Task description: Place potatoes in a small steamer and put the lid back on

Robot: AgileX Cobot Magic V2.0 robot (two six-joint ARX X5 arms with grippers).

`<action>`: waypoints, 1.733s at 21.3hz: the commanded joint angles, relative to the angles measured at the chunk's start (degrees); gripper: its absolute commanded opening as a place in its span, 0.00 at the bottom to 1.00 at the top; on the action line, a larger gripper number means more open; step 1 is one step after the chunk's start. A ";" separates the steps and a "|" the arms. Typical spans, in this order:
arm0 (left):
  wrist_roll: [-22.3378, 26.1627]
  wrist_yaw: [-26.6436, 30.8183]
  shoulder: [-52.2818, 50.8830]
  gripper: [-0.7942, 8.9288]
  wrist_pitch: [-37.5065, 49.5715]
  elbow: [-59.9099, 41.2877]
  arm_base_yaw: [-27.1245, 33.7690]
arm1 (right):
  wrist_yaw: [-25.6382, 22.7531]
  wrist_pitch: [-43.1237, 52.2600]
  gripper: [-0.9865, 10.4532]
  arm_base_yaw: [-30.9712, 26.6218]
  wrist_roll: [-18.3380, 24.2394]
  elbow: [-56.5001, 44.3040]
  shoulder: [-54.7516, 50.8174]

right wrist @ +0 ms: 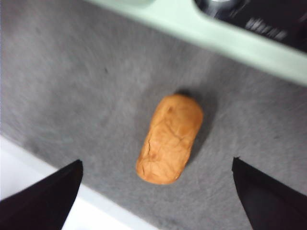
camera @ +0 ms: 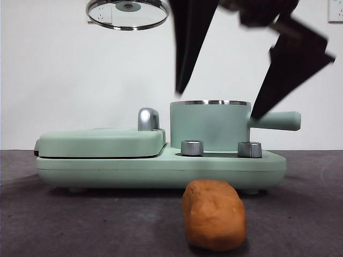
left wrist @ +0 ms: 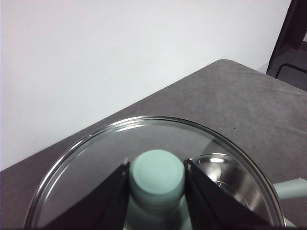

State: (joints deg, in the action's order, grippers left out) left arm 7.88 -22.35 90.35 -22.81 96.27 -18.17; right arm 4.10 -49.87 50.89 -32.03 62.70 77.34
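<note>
Front view, steamer: we see the small steamer (camera: 210, 126) standing uncovered on the right half of a mint-green cooker base (camera: 161, 170), its steel rim bare and its straight handle pointing right.
Front view, lid: the lid (camera: 127, 13) hangs high at the top left, well clear of the pot, tilted so that we look at its underside; open air lies between it and the grill cover (camera: 102, 142) below.
Front view, right gripper: the right gripper (camera: 220, 101) comes down from the top edge, big and dark, its jaws spread wide, one tip above the pot's rim and the other before the handle.
Front view, potato: the potato (camera: 214, 214) lies on the grey bench (camera: 64, 225) in front of the base, close to the camera, with bare bench on both sides.
Front view, knobs: two steel knobs (camera: 192, 148) sit on the base before the pot.
Left wrist view: we see the left gripper (left wrist: 157, 179) with its jaws closed on the lid's mint-green knob (left wrist: 158, 173); the glass disc and steel rim spread around it, and through the glass the steamer's shiny inside (left wrist: 230, 177) shows.
Right wrist view: the jaws stand wide apart at the two lower corners, nothing between them; the potato (right wrist: 170, 138) lies on the bench between and beyond them, touched by neither.
Potato's look: orange-brown, oblong, rounded at both ends, matte, with fine creases in its skin.
Right wrist view, edges: the bench's pale near edge runs close to the potato, and the cooker's green edge (right wrist: 225, 36) lies on its far side.
</note>
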 commanded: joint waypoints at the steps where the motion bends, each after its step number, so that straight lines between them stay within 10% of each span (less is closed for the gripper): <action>1: -0.48 -0.15 -0.55 0.20 0.92 1.81 0.15 | -0.55 0.39 0.52 1.60 -1.05 1.01 4.42; 12: -0.44 -0.15 -0.52 0.20 -0.04 1.81 0.24 | 3.63 4.22 0.52 1.79 0.92 0.98 21.14; 20: -0.44 -0.15 -0.50 0.20 0.04 1.81 1.31 | 4.42 4.09 0.20 0.48 3.56 3.02 22.10; 27: -0.44 -0.15 -0.37 0.20 0.09 1.81 2.16 | 5.07 -12.00 0.21 -13.33 17.73 32.00 22.86; 37: -0.46 -0.15 0.72 0.20 0.04 1.79 2.14 | 7.02 -25.05 0.21 -26.05 22.73 67.49 44.63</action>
State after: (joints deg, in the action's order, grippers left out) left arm 7.86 -22.37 90.28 -24.43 96.27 -15.88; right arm 10.79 -74.61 24.62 -10.35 127.83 120.18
